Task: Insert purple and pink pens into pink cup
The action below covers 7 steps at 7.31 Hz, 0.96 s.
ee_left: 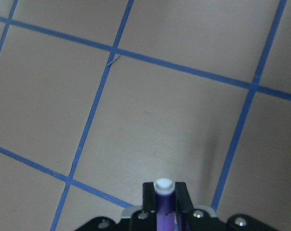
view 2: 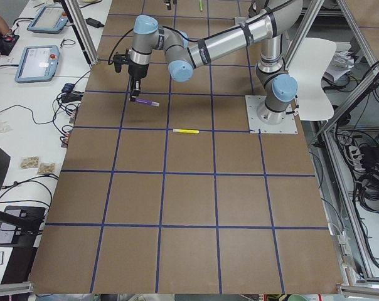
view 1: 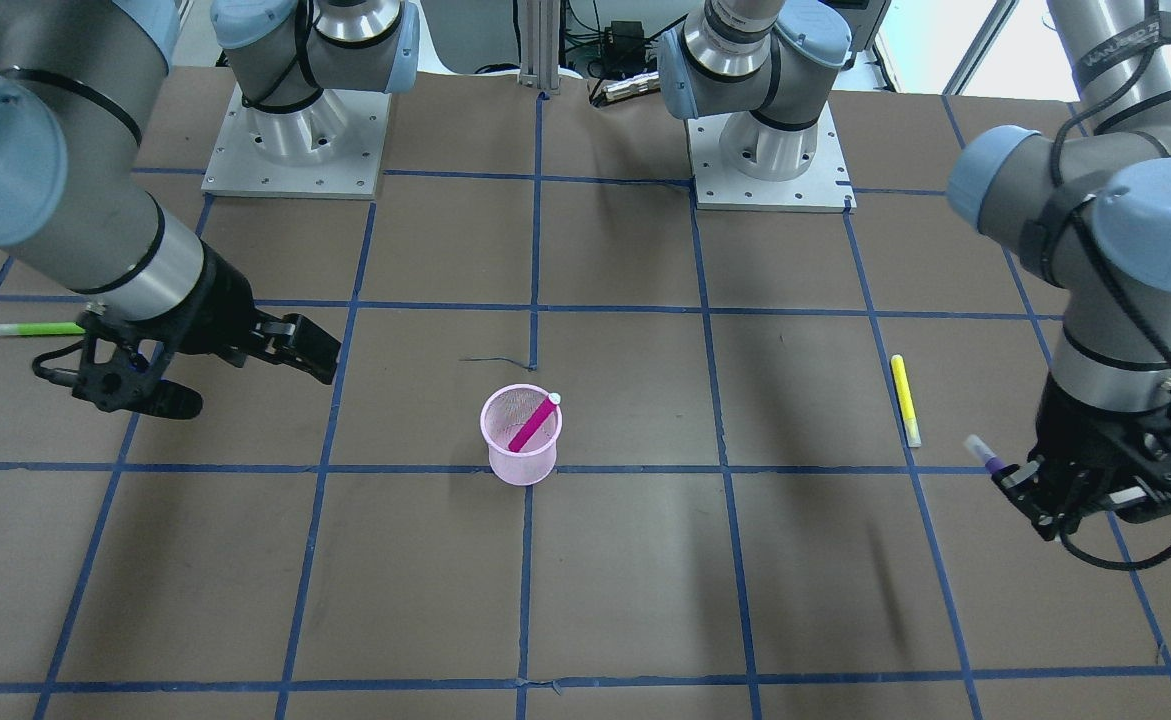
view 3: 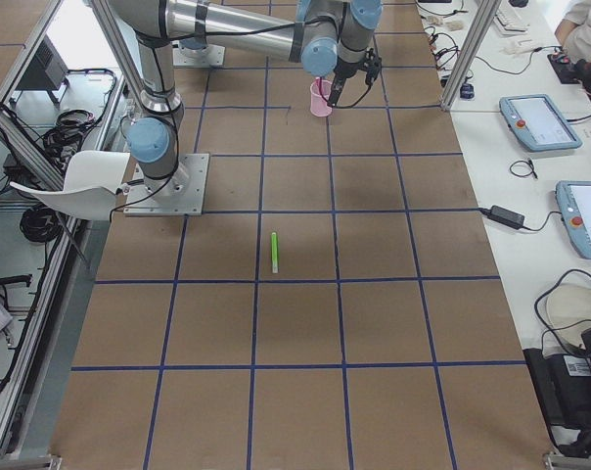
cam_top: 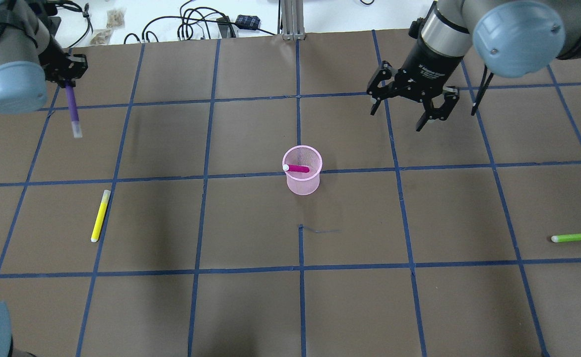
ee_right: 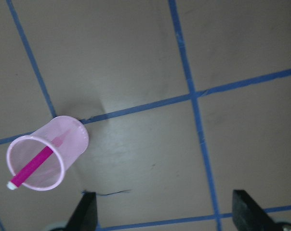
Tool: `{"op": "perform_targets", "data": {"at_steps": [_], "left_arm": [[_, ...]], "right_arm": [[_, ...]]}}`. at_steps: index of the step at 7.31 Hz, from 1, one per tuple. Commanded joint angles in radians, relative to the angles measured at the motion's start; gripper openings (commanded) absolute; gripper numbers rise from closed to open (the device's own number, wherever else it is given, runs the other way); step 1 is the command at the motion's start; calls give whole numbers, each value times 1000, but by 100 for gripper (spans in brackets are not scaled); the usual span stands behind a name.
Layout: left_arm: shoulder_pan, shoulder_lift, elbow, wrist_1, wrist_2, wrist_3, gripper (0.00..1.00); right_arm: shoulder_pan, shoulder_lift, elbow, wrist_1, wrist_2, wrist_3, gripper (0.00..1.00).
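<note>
The pink mesh cup (cam_top: 302, 171) stands upright mid-table, also in the front view (view 1: 520, 435) and the right wrist view (ee_right: 45, 152). A pink pen (cam_top: 297, 168) leans inside it. My left gripper (cam_top: 67, 79) is shut on the purple pen (cam_top: 73, 109) and holds it above the table, far to the cup's left; it also shows in the front view (view 1: 993, 462) and the left wrist view (ee_left: 163, 202). My right gripper (cam_top: 419, 111) is open and empty, above the table to the cup's right and beyond it.
A yellow pen (cam_top: 99, 216) lies on the table at the left. A green pen (cam_top: 579, 237) lies near the right edge. Cables and small items lie beyond the table's far edge.
</note>
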Motion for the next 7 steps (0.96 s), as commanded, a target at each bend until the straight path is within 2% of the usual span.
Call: {"op": "perform_targets", "data": {"at_steps": [1,2,4,5,6,7], "left_arm": [[-153,-3,-9,40,3,-188,0],[-228,-3,-7,50,3,-295,0],[-342,-13,-15,107,3,-493,0],[-399,-13,-18,119,36,-549,0],[-457,-19,-20,121,84,-608,0],[-508,-23,-21,118,92,-711,0]], "right_arm": [[11,-37,-42,-3,-215,-198,100],[40,-47,-30,6,-242,-196,100],[60,-48,-25,6,-227,-195,100],[60,-53,-41,30,-140,-195,100],[52,-63,-54,32,-117,-195,100],[46,-64,-82,35,-129,-195,100]]}}
